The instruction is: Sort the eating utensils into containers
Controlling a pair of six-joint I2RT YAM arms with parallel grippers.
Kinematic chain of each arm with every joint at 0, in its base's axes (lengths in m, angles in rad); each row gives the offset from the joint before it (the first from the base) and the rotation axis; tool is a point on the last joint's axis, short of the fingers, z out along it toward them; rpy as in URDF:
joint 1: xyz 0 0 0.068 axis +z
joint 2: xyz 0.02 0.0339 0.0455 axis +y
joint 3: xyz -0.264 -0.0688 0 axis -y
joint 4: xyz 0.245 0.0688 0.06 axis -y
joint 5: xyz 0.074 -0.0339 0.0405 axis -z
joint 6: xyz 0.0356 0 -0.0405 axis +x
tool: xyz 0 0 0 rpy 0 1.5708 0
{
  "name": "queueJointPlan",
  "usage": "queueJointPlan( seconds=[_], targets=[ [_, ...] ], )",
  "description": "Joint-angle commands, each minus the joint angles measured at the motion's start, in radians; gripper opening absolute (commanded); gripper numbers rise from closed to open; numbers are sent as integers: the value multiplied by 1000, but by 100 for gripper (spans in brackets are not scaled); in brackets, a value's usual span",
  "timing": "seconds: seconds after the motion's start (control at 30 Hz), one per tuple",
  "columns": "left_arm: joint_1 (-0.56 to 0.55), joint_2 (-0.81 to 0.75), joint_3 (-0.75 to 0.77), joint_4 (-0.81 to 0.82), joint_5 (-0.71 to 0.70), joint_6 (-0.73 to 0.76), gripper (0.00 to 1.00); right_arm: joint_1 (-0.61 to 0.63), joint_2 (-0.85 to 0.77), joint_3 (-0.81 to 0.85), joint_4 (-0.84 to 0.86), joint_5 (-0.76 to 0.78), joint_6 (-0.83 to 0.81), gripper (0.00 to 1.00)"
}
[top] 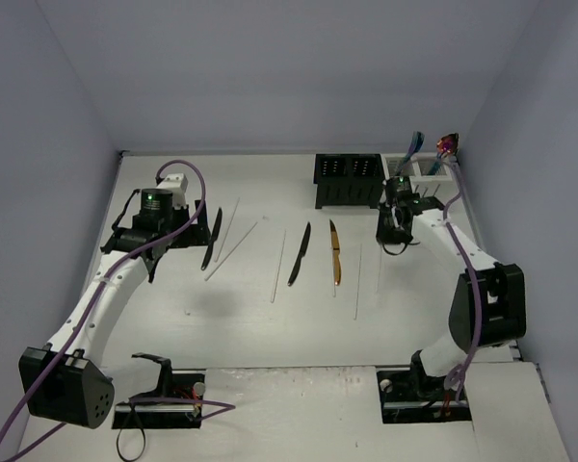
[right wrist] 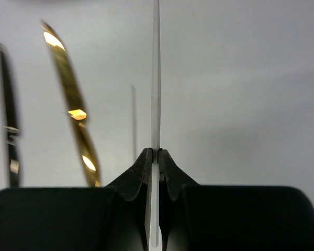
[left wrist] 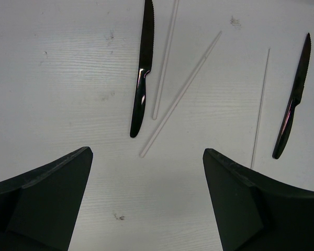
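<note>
My right gripper (right wrist: pixel 156 153) is shut on a thin white chopstick (right wrist: pixel 156 78), which runs straight out between the pressed fingertips. In the top view this gripper (top: pixel 393 236) sits low over the table, just in front of the white caddy (top: pixel 426 179). A gold knife (right wrist: pixel 73 110) and a black knife (right wrist: pixel 8 130) lie to its left. My left gripper (left wrist: pixel 146 198) is open and holds nothing. It hovers near another black knife (left wrist: pixel 141 78) and two chopsticks (left wrist: pixel 183 91). The black caddy (top: pixel 347 181) stands at the back.
A blue and an iridescent utensil (top: pixel 447 146) stick up out of the white caddy. Several utensils lie in a row mid-table: chopsticks (top: pixel 278 265), a black knife (top: pixel 300 254), the gold knife (top: pixel 335 252) and another chopstick (top: pixel 356 279). Walls close in on three sides.
</note>
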Motion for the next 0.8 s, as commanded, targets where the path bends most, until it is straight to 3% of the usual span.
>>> queueJointPlan(
  seconds=[0.0,0.23,0.43,0.77],
  targets=[
    [7,-4,5,45,-3,5,85,37,-93,287,61,131,-27,0],
    [7,-4,1,46,-21,7,85,34,36,525,346,197,-117,0],
    [7,-2,-1,49,-27,8,85,31,167,595,607,218,-176,0],
    [7,-7,-1,50,-22,11,85,12,360,653,816,221,-238,0]
  ],
)
